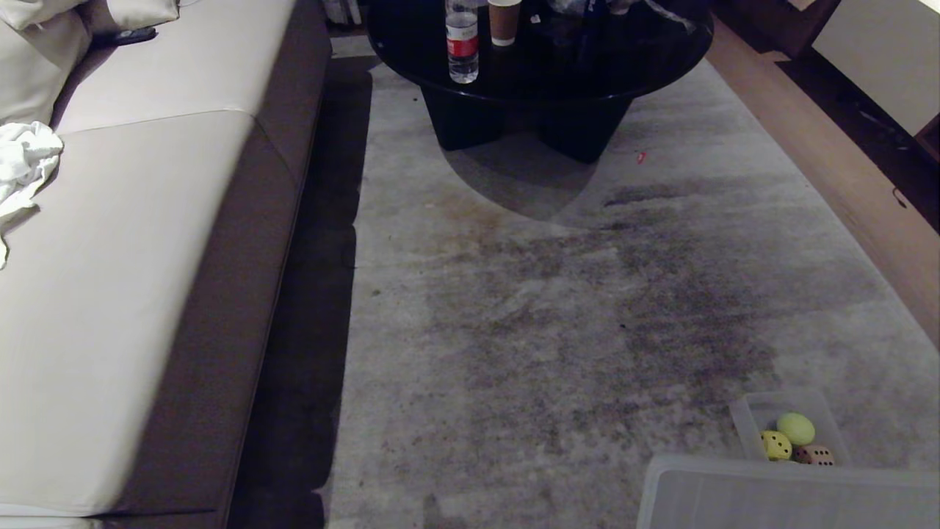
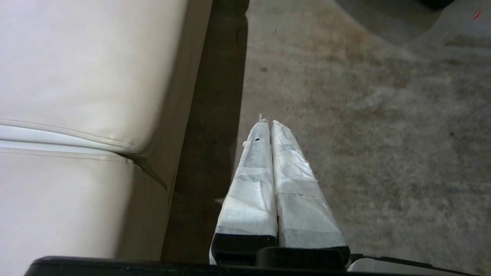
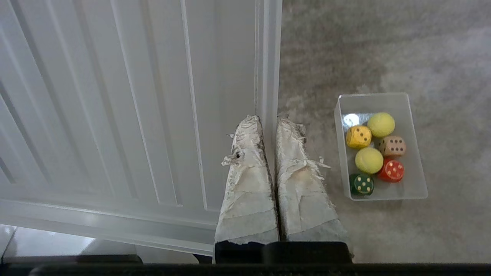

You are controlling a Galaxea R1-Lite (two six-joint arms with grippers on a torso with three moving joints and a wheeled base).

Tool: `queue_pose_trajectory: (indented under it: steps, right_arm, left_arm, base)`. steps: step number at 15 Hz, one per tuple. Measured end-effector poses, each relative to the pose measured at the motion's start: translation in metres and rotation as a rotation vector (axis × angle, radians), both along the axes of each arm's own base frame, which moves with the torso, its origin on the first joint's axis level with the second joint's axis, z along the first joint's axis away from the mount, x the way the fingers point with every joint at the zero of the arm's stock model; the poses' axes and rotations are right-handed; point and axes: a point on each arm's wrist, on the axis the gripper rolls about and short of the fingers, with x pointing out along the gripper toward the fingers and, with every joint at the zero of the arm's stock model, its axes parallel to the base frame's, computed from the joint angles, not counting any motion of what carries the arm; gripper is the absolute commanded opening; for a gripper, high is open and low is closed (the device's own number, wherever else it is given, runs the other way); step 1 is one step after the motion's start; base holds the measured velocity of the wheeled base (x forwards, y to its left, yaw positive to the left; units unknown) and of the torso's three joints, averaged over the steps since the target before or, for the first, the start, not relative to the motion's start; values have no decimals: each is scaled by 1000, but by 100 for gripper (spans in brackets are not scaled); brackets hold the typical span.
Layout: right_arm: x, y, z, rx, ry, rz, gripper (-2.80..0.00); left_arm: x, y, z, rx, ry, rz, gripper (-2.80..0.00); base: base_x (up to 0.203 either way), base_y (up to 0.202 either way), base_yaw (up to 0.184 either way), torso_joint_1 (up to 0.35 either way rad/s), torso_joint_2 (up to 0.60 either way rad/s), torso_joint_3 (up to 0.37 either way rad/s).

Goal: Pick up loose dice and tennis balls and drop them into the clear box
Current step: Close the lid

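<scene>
The clear box [image 3: 411, 188] stands on the grey rug, and all the dice and tennis balls in view lie inside it. It holds two tennis balls [image 3: 381, 124] [image 3: 368, 160], a yellow die [image 3: 358, 137], a tan die [image 3: 392, 145], a red die [image 3: 391, 170] and a green die [image 3: 361, 184]. In the head view the clear box [image 1: 743, 433] sits at the lower right, showing a tennis ball [image 1: 795, 428], the yellow die [image 1: 776, 445] and the tan die [image 1: 815, 455]. My right gripper [image 3: 268, 119] is shut and empty, beside the box. My left gripper [image 2: 267, 122] is shut and empty over the rug by the sofa.
A flat ribbed translucent lid [image 1: 786, 496] is raised above the rug just in front of the box. A beige sofa [image 1: 132, 294] with a white cloth [image 1: 22, 165] runs along the left. A black round table [image 1: 536, 66] carries a water bottle [image 1: 462, 40] and a cup [image 1: 504, 20].
</scene>
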Motion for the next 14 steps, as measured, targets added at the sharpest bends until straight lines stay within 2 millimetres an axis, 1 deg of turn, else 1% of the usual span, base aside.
queue_pose_trajectory:
  steps: [14]
  right_arm:
    - [0,0,0,0,0,0,-280]
  left_arm:
    - [0,0,0,0,0,0,-280]
  base:
    - [0,0,0,2,3,-199]
